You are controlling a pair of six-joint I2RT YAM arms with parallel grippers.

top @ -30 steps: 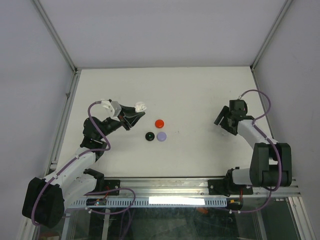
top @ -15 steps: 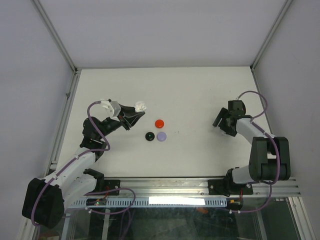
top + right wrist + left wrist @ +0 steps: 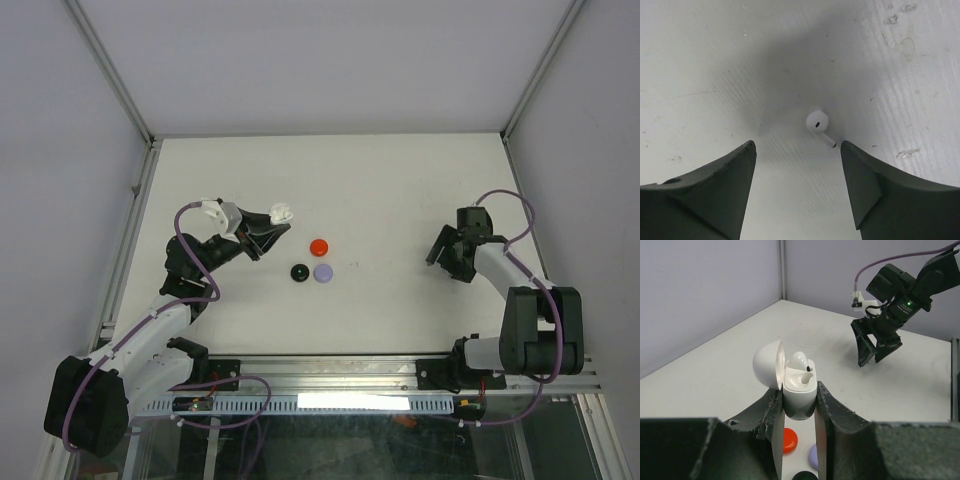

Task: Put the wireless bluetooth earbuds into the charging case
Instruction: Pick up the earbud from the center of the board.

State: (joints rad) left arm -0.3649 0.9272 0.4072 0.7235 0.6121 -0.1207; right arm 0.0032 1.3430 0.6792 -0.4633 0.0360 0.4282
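Left wrist view: the left gripper (image 3: pixel 798 392) is clamped on the white charging case (image 3: pixel 799 407). The case's lid (image 3: pixel 767 365) hangs open to the gripper's left, with a seated earbud (image 3: pixel 799 361) inside. Beneath its fingers lie a red case (image 3: pixel 788 440), a lavender case (image 3: pixel 814 456) and a black case (image 3: pixel 805 476). The right gripper (image 3: pixel 798 146) hovers over the table (image 3: pixel 700 60) with its jaws apart. A loose earbud (image 3: pixel 817 122) lies between them, nearer the right finger.

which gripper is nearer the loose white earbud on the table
Right. The right gripper hovers open directly above the earbud; the left gripper is far across the table, shut on the white charging case.
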